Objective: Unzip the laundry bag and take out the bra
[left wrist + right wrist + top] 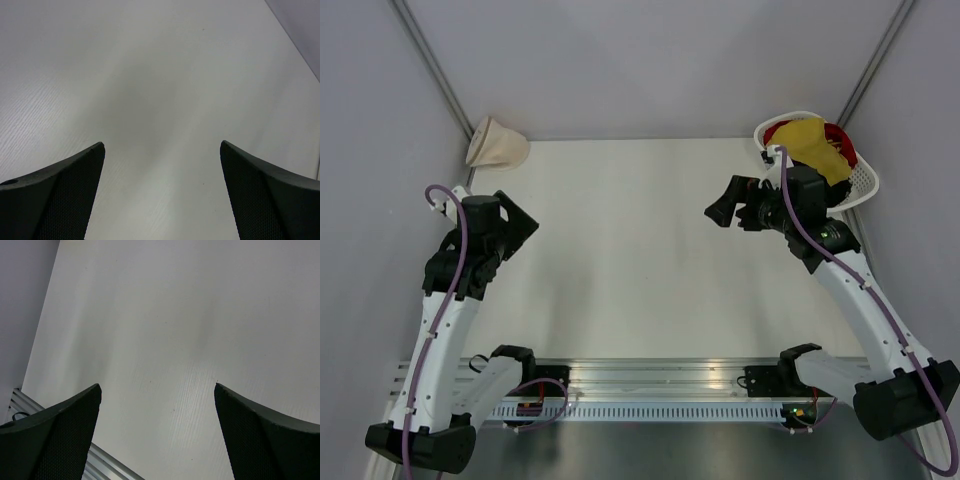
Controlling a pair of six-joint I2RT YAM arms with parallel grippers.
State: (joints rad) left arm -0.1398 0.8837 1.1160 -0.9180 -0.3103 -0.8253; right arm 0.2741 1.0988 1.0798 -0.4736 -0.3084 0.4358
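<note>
A peach-beige, dome-shaped soft thing with a pale edge lies at the table's far left corner against the wall. I cannot tell whether it is the bare bra or the mesh laundry bag with the bra inside; no zip or disc panel shows. My left gripper is open and empty, nearer than that thing and apart from it. Its fingers are spread over bare table. My right gripper is open and empty over the table's right half, pointing left. Its fingers show only table between them.
A white lattice basket with yellow cloth and red cloth stands at the far right corner, just behind my right wrist. Grey walls close the table on three sides. An aluminium rail runs along the near edge.
</note>
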